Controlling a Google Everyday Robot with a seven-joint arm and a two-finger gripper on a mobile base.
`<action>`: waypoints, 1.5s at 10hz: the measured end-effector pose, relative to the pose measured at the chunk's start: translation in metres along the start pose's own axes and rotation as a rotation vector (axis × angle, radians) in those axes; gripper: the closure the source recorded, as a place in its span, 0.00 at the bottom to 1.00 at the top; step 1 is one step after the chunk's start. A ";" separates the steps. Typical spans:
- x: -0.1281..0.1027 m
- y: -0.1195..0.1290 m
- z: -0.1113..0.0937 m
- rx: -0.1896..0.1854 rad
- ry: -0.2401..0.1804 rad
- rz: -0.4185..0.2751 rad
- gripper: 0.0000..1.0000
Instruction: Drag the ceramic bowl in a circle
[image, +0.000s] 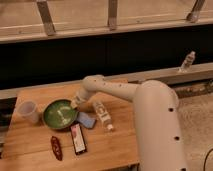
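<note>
A: Green-glazed ceramic bowl (59, 115) is sitting on the left part of the wooden table (115, 145), green inside facing up. Gripper?

B: Gripper (75, 104) is sitting at the bowl's right rim, fingers closed, looking like it's pinching the rim. Arm is reaching in from the right.

A: So the drag is just starting, by my read. What's crowding it?

B: Plastic cup (28, 112) is standing just left of the bowl. Blue packet (86, 120) is touching or almost touching the lower right edge, can't tell which. White bottle (102, 115) is lying just beyond that, and a dark flat packet (78, 138) is lying just below the bowl.

A: Advice for the step?

B: Judging only: pressing down lightly so the bowl is sliding flat, not tipping. Holding the pinch firm, since the glaze is likely slippery. Tracing a small circle leaning toward the bare wood at the back, because a wide one is risking knocking the cup or shoving the packets.
</note>
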 end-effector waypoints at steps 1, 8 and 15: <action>-0.001 0.000 -0.005 0.055 0.051 0.000 1.00; -0.004 0.015 -0.063 0.080 0.144 0.028 1.00; 0.047 0.105 -0.085 0.077 0.045 0.073 1.00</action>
